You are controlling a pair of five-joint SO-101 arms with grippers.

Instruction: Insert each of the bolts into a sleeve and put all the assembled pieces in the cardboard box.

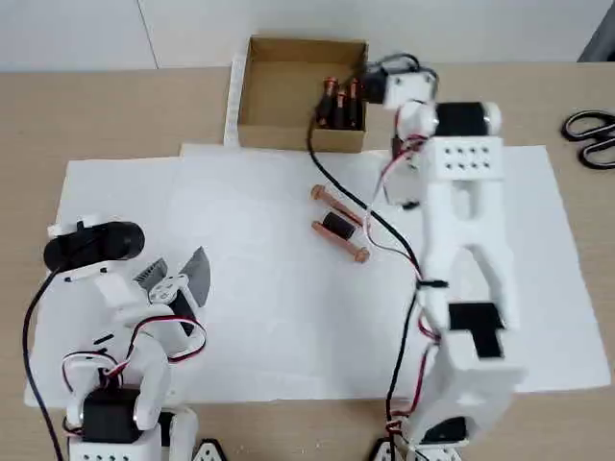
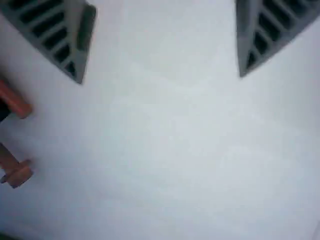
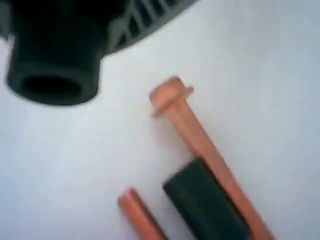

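Two orange bolts (image 1: 338,206) (image 1: 341,242) lie on the white paper with a loose black sleeve (image 1: 336,226) between them. My right gripper (image 1: 408,197) hangs just to their right, shut on another black sleeve (image 3: 52,75). That sleeve's open end shows beside a ribbed finger (image 3: 145,17), above a bolt (image 3: 200,145) and the loose sleeve (image 3: 205,205). The cardboard box (image 1: 279,82) at the back holds several assembled pieces (image 1: 341,104). My left gripper (image 1: 178,279) stands open over bare paper at the front left. In its wrist view the gripper (image 2: 161,77) has two bolt ends (image 2: 12,102) (image 2: 15,170) off to one side.
White paper sheet (image 1: 259,317) covers the middle of the wooden table. Black scissors (image 1: 591,134) lie at the far right edge. The right arm's cable (image 1: 384,226) runs across the paper beside the bolts.
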